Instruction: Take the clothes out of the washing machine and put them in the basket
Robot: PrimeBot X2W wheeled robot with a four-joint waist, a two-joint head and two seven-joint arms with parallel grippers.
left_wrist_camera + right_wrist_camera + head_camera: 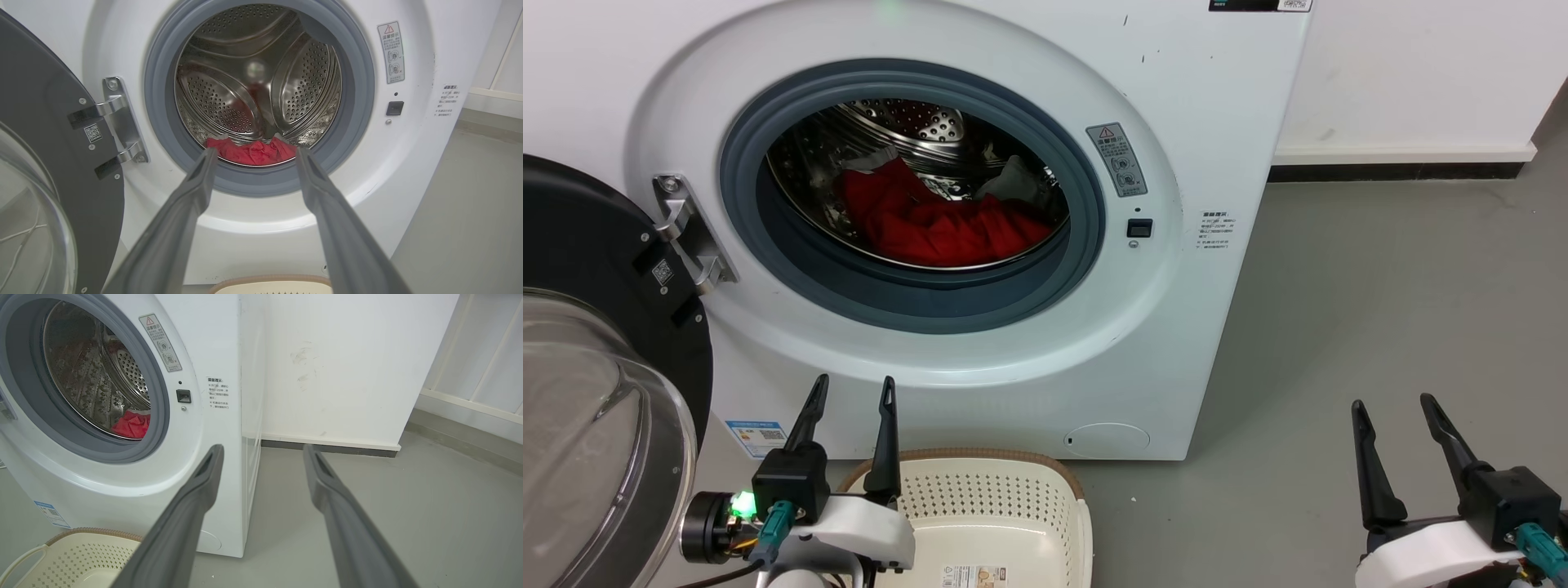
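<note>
Well, at the far left the round glass door [596, 343] is hanging wide open, out of my way. Just right of it I am holding my left gripper [855, 379] low in front of the washing machine [1192, 122]. Its two fingers are spread apart and gripping nothing, and in the left wrist view they are framing the mouth of the drum [907, 122]. The clothes [931, 224] are lying in a red heap at the bottom of that drum, all of them inside, with a pale bit showing behind at the right. Below the opening the basket [988, 490] is sitting on the floor [1339, 327] close against the washer's front, right beside my left wrist. The part of it I am seeing is holding no garment. Far over at the right I am holding my right gripper [1392, 401] above bare floor, fingers likewise apart and empty, well clear of the machine.

So I am judging this to be the first step: reaching in for a garment. The next move is calling for my left arm to rise and go forward through the grey ring [915, 302] without snagging the rubber. Then it is calling for the fingers to close on a raised fold of the heap.
</note>
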